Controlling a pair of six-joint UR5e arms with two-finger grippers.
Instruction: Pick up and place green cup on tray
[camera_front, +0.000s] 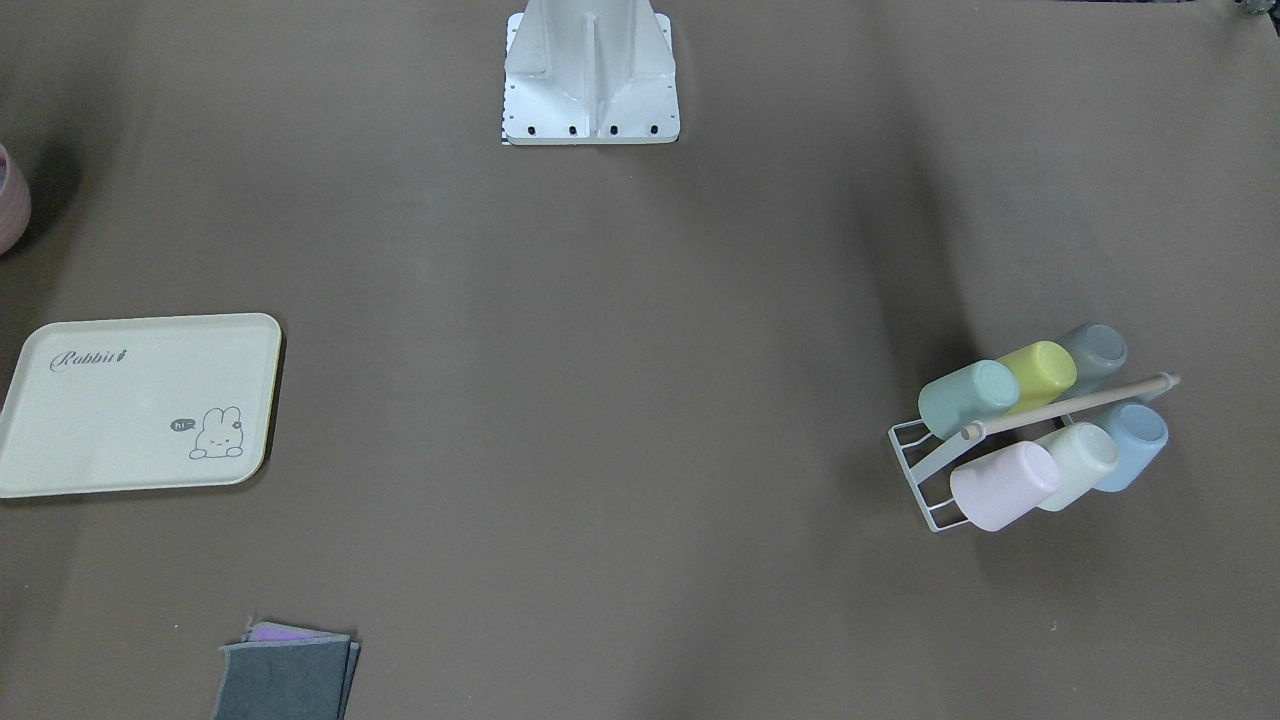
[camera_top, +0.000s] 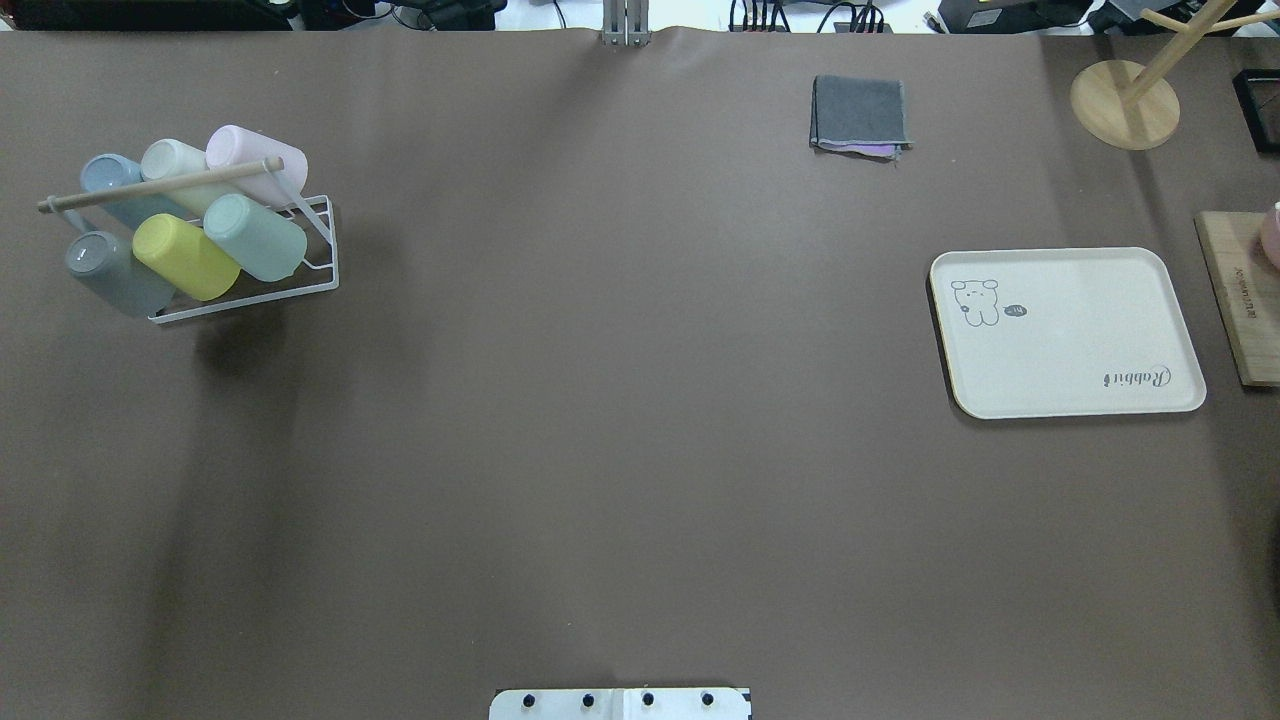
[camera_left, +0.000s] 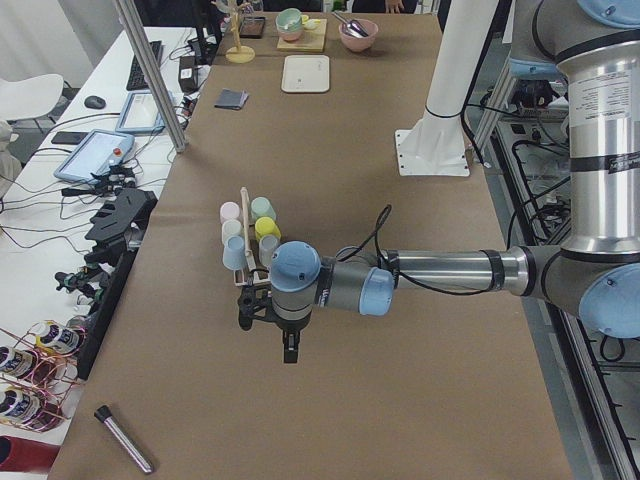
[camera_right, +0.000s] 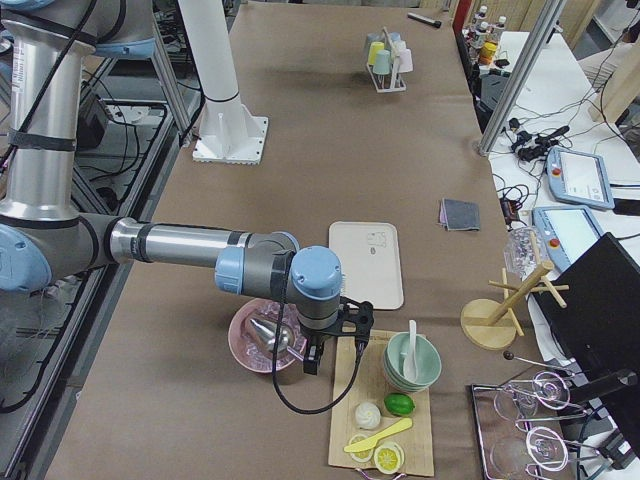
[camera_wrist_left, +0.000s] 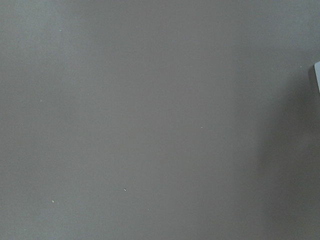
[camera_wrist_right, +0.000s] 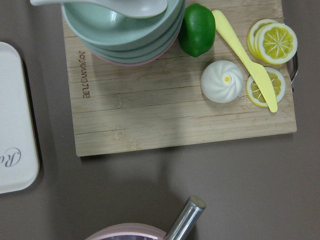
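The green cup (camera_front: 968, 397) lies tilted on a white wire rack (camera_front: 915, 455) with several other cups. In the overhead view, the green cup (camera_top: 255, 237) is next to the yellow cup (camera_top: 185, 256). The cream Rabbit tray (camera_top: 1070, 335) lies bare at the other end of the table, as the front view (camera_front: 140, 405) also shows. My left gripper (camera_left: 268, 335) hangs over bare table just beside the rack. My right gripper (camera_right: 335, 350) hangs past the tray (camera_right: 366, 262), over a wooden board's edge. Both grippers show only in side views, so I cannot tell their state.
The wooden board (camera_wrist_right: 180, 105) holds stacked bowls (camera_wrist_right: 120, 30), a lime (camera_wrist_right: 197, 29), a bun, lemon slices and a yellow knife. A pink bowl (camera_right: 262, 340) sits beside it. Folded grey cloths (camera_top: 860, 115) and a wooden mug tree (camera_top: 1125, 100) stand at the far edge.
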